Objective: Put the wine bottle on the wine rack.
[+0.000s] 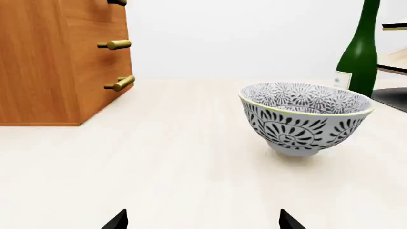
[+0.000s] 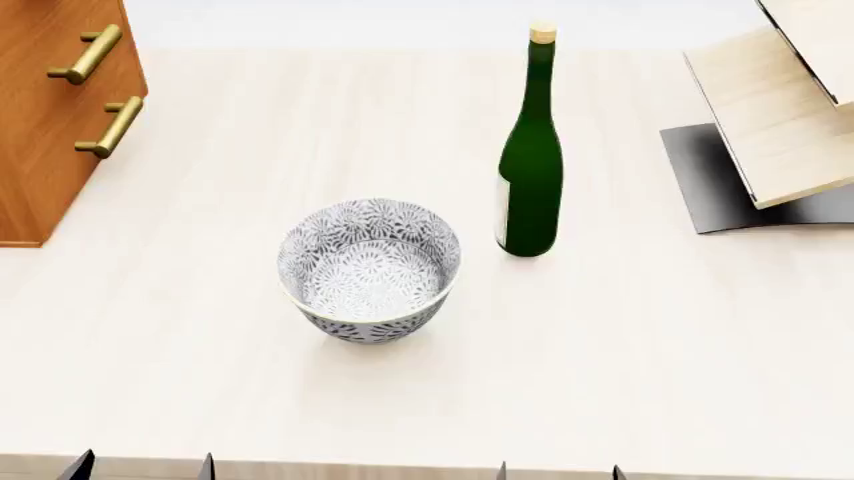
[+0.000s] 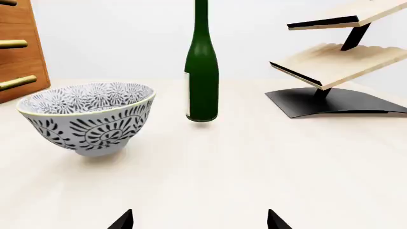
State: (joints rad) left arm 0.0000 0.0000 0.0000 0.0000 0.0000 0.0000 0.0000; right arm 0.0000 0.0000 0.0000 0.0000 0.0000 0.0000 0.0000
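- Big pale tabletop [image 2: 641, 360], carrying everything; nothing lifted off it yet.
- Orange-brown drawer cabinet [image 2: 40, 130] with brass handles, off at the far left. Not part of the job, just scenery.
- Wine rack [image 2: 781, 130] at the far right: two slanted light-wood boards on a curved grey base, no bottle on either board.
- Wine bottle [image 2: 530, 170] standing upright near the middle of the tabletop, cork on top, pale label turned toward the bowl side. Sits between the bowl and the rack, apart from both.
- Patterned bowl [image 2: 370, 268] just left of and nearer than the bottle, not touching it. Easy to bump on the way in.
- Right claw [image 3: 198, 220]: only two dark tips showing low in the right wrist view, set wide apart, so spread and holding nothing. Bottle roughly dead ahead of it.
- Left claw [image 1: 202, 220]: same deal, tips wide apart, empty, facing the bowl.
- Step in hand, best guess: very start, the reach not even begun.
- Next move probably wants the right claw going straight forward to the bottle's body, closing on the glass below the shoulder, staying clear of the bowl, then lifting and tipping it to lie on a slanted board.
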